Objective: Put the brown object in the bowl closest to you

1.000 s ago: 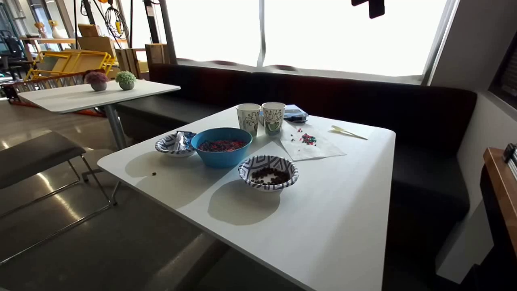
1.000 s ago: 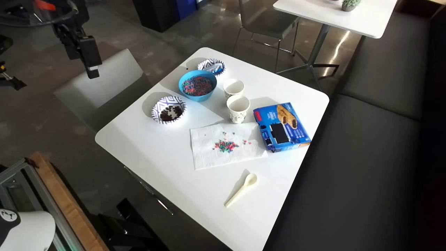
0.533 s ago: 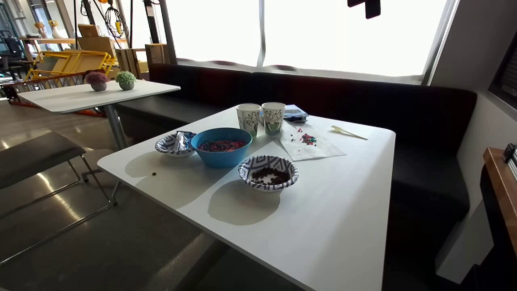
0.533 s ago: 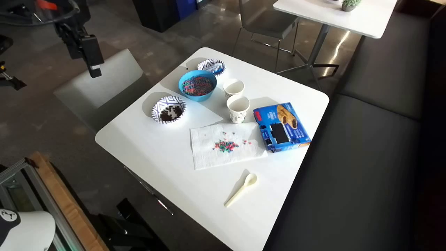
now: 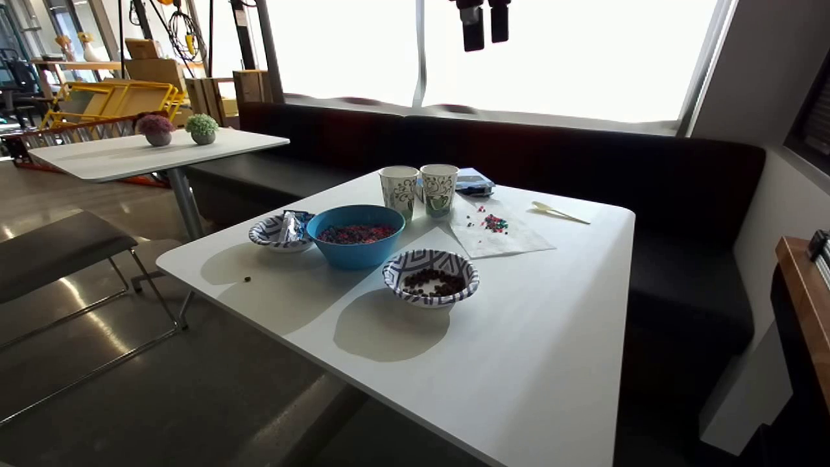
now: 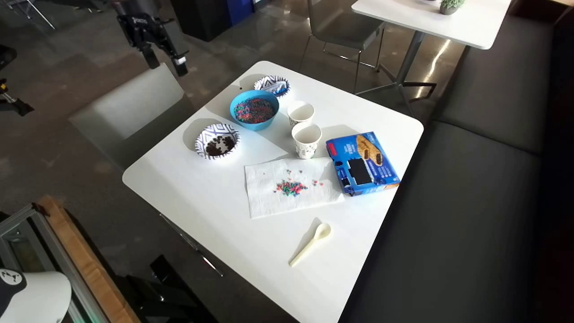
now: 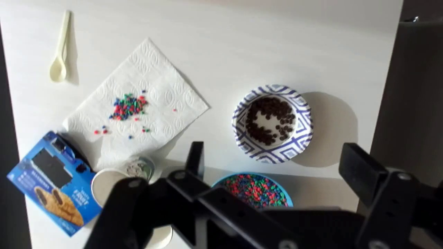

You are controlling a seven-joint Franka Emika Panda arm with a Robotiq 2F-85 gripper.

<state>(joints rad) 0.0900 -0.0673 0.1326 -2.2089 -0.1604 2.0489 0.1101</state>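
Note:
A tiny brown object (image 5: 247,279) lies alone on the white table, near its edge; in an exterior view the brown object (image 6: 241,88) is a dark speck beside the blue bowl. It does not show in the wrist view. A white bowl with a blue zigzag pattern (image 7: 303,138) holds many brown pieces (image 7: 259,133); this patterned bowl (image 5: 415,263) is in both exterior views too. High above the tabletop hangs my gripper (image 7: 272,152), its fingers wide apart with nothing between them. Both fingers show dark in the exterior views, where the gripper (image 6: 167,71) is well clear of every bowl.
The blue bowl (image 6: 234,112) is full of coloured bits. Behind it stands another patterned bowl (image 5: 262,233) with a shiny wrapper. Two paper cups (image 5: 439,188), a blue box (image 6: 363,163), a napkin (image 6: 264,202) with coloured bits and a spoon (image 6: 309,249) occupy the far side.
My gripper has travelled left in an exterior view and rightward and slightly up in an exterior view. It has turned, so both fingers now show. The things on the table have not moved.

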